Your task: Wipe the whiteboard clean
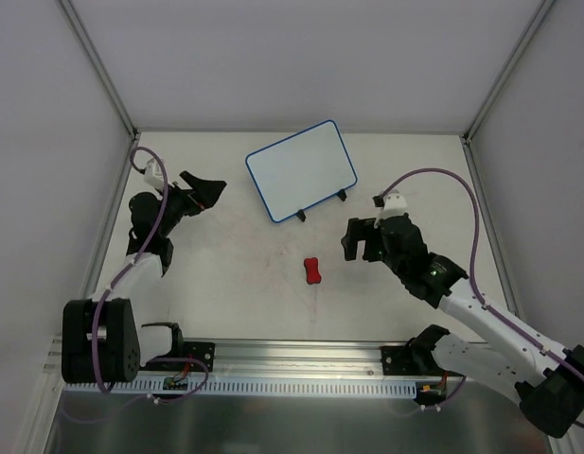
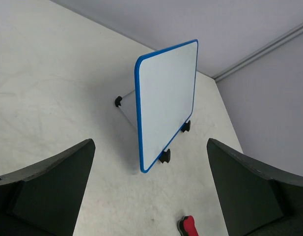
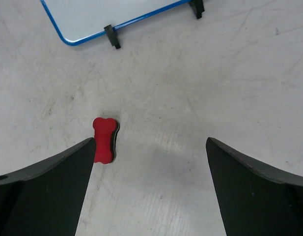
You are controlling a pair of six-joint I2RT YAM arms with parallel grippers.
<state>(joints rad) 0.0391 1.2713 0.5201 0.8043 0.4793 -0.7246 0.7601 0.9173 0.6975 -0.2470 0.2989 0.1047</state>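
Off-white and faintly scuffed, the counter is carrying everything here, with pale walls closing it in on three sides.

The two arms are reaching in from the near edge. The left gripper is hovering off the whiteboard's left end, with its jaws spread wide and gripping nothing. The right gripper is hanging to the right of centre, near the board's near-right corner but apart from it. Its jaws are likewise standing fully released and empty.

The whiteboard is standing in the far middle of the counter, between the two grippers and touching neither. Its long axis is running on a diagonal, from the near left toward the far right. It is resting on its lower long edge, where two small black feet are propping it. It is leaning back, so its face is pointing up and toward the arms. A thin blue rim is running round the rounded corners, and the face is showing plain white.

The red bone-shaped eraser is lying flat on the counter, on the near side of the board and well apart from it. It is sitting just left of the right gripper, with a dark layer showing along one side in the right wrist view.
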